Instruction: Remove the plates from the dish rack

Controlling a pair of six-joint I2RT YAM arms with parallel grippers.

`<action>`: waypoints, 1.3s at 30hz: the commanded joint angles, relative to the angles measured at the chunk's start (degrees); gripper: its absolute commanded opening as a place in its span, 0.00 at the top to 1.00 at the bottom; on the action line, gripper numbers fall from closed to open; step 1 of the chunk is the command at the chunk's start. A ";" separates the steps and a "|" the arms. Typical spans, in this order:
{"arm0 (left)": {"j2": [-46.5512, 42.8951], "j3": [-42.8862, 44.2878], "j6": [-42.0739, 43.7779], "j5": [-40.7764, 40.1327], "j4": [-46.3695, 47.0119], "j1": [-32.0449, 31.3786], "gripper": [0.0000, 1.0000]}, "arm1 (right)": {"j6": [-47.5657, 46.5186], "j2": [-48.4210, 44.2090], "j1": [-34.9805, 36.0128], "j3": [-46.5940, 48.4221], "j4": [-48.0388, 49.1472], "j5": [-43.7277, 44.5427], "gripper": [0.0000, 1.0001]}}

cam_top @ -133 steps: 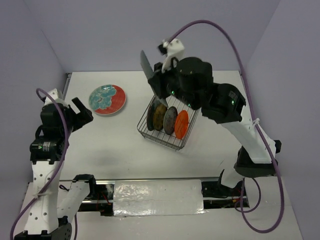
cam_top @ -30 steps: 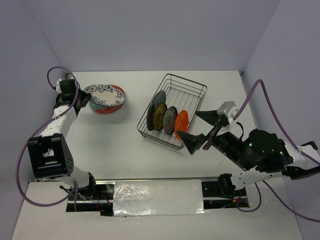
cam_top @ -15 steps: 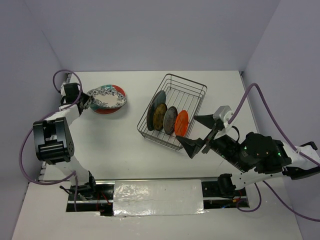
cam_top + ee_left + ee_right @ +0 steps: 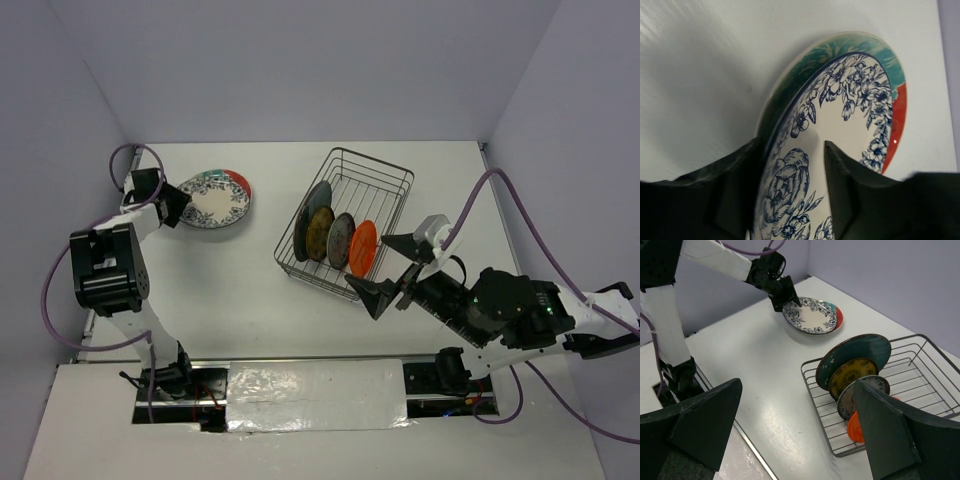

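White table [image 4: 230,290]; plain lilac walls [image 4: 300,70] on three sides; soft, even light.

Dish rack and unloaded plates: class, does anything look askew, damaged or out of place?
Nothing damaged or spilled. The dish rack sits skewed to the table edges, and the blue-and-white plate lies off-centre on the red-and-teal plate, whose rim shows on one side.

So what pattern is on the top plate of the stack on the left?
Top plate: blue flowers on white. Clearest in the left wrist view.
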 commanded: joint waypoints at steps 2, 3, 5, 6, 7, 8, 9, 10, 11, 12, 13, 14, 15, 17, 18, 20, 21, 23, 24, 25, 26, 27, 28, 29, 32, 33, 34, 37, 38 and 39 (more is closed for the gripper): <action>3.64 8.50 1.85 -2.14 -7.94 -1.23 0.30 | 3.12 -0.09 0.43 0.73 -1.03 1.48 0.00; 4.43 9.91 2.20 -2.41 -9.62 -1.50 0.28 | 3.12 0.79 0.43 1.17 -1.38 1.57 0.00; 6.81 14.38 2.99 -3.19 -15.39 -2.11 0.22 | 3.56 1.85 0.43 1.79 -2.43 1.92 0.00; 7.51 15.63 3.51 -3.46 -17.00 -2.55 0.19 | 4.17 3.07 0.43 2.66 -3.14 2.18 0.00; 7.95 16.77 3.52 -3.81 -18.58 -2.82 0.09 | 4.53 3.60 0.35 3.02 -3.58 2.36 0.00; 8.74 18.70 3.52 -4.16 -20.25 -2.99 0.07 | 4.79 4.04 0.35 3.37 -4.36 2.62 0.00; 9.10 19.58 3.87 -4.69 -22.53 -3.25 0.00 | 5.93 5.00 0.09 3.90 -4.89 3.50 0.00; 9.97 21.77 3.61 -5.56 -24.38 -3.43 0.01 | 6.46 5.45 -0.09 4.08 -5.16 3.77 0.00; 10.41 22.66 3.35 -6.53 -28.05 -3.35 0.00 | 7.07 5.80 -0.35 4.60 -6.21 3.77 0.00; 10.77 23.28 3.34 -7.32 -28.87 -3.26 0.00 | 8.47 6.24 -0.97 4.69 -6.74 3.51 0.00; 11.38 24.68 3.34 -7.85 -29.93 -3.26 0.00 | 9.18 6.77 -1.32 4.95 -7.18 2.55 0.00; 11.65 25.47 3.26 -8.47 -31.07 -3.34 0.00 | 10.23 7.03 -1.67 5.13 -7.79 1.93 0.00; 11.65 26.09 3.34 -9.34 -32.65 -3.35 0.00 | 10.77 7.30 -2.72 5.13 -8.15 1.31 0.00; 11.04 27.76 3.08 -10.31 -34.06 -3.61 0.00 | 12.34 8.61 -4.57 5.48 -9.81 -1.06 0.00; 10.69 28.46 3.17 -10.84 -34.85 -3.70 0.00 | 14.70 9.31 -6.23 5.74 -10.87 -2.81 0.00; 9.89 31.10 3.34 -13.21 -37.22 -3.87 0.01 | 17.26 12.29 -12.38 6.45 -13.85 -8.59 0.00; 10.07 32.33 3.60 -14.00 -38.54 -3.87 0.00 | 18.84 13.18 -14.05 6.28 -14.21 -9.84 0.00; 11.90 37.33 3.96 -15.67 -43.97 -3.87 0.01 | 21.39 15.72 -17.49 5.84 -14.22 -12.30 0.00; 12.61 39.26 3.87 -16.55 -46.78 -3.87 0.00 | 22.28 16.35 -18.54 5.66 -13.78 -12.92 0.00; 13.40 42.15 3.96 -18.13 -50.64 -3.87 0.00 | 23.76 16.96 -19.42 5.66 -12.47 -12.76 0.00; 13.15 43.05 3.87 -18.92 -52.33 -3.79 0.01 | 24.82 17.58 -21.17 5.66 -11.59 -12.49 0.00; 12.45 43.76 3.78 -19.98 -53.57 -3.78 0.00 | 26.66 18.89 -22.14 5.75 -10.45 -12.14 0.00; 9.39 43.68 3.96 -20.86 -54.54 -3.87 0.01 | 27.64 19.77 -23.37 6.53 -8.35 -12.23 0.00; 7.28 43.24 4.57 -22.43 -54.63 -3.87 0.00 | 29.65 22.13 -25.21 7.32 -7.63 -12.14 0.00; -5.02 38.77 9.30 -20.45 -50.89 -3.87 0.00 | 33.17 26.79 -27.85 12.33 -5.87 -11.44 0.00; -8.79 36.67 15.24 -17.82 -48.77 -3.96 0.01 | 34.31 30.73 -28.82 13.91 -5.69 -9.70 0.00; -15.88 32.29 18.08 -14.92 -47.35 -4.66 0.00 | 36.59 33.20 -30.14 18.10 -8.13 -8.63 0.00; -31.20 20.42 25.92 -12.42 -44.45 -10.17 0.01 | 42.84 44.27 -35.24 27.34 -13.85 -6.34 0.00; -34.98 16.99 28.02 -13.56 -42.70 -11.68 0.00 | 46.51 47.35 -36.03 30.07 -16.13 -5.90 0.00; -42.68 9.74 28.65 -15.66 -41.64 -12.83 0.01 | 47.50 53.12 -37.69 32.96 -18.24 -6.25 0.00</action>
